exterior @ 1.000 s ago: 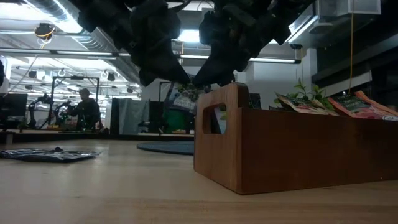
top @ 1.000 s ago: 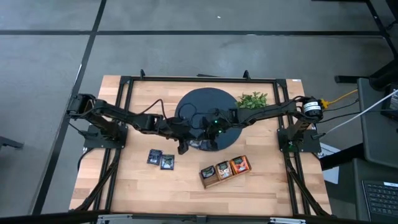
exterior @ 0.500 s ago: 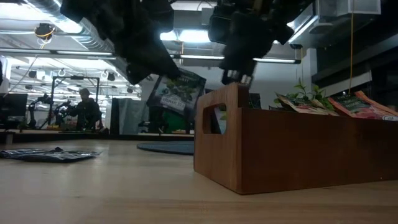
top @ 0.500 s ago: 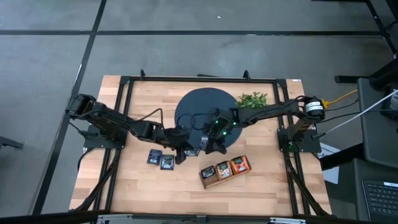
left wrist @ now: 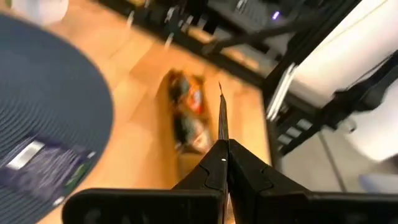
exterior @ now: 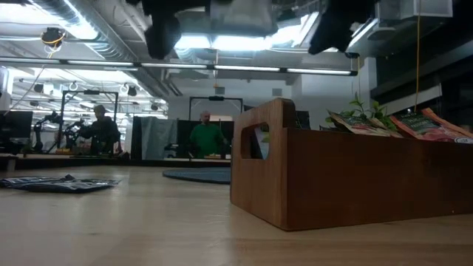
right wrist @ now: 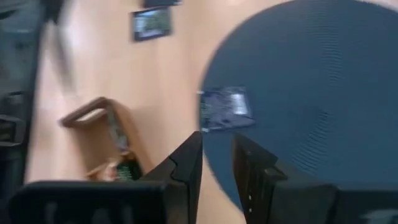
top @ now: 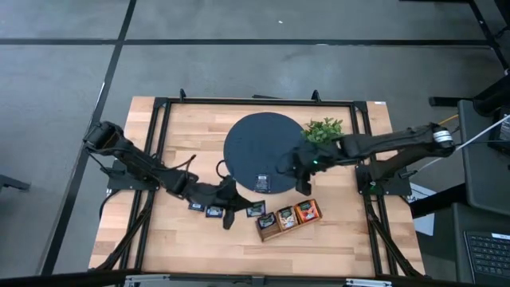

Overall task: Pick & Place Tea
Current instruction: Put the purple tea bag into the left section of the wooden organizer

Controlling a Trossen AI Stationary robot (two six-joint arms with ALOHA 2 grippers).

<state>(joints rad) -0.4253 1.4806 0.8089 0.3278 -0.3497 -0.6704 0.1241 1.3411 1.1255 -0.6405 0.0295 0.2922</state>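
Sachet (top: 261, 181) dark navy, flat, white label, lying on mat (top: 247, 143).

Round mat (top: 267, 143) at table (top: 183, 127) centre, one sachet (top: 260, 181) on its near edge; plant (top: 323, 127) right of mat; tray (top: 288, 218) before mat; three sachets (top: 213, 211) left of tray.

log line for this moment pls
left end effector shut on dark sachet beside tray | right end effector open over mat | second sachet on mat
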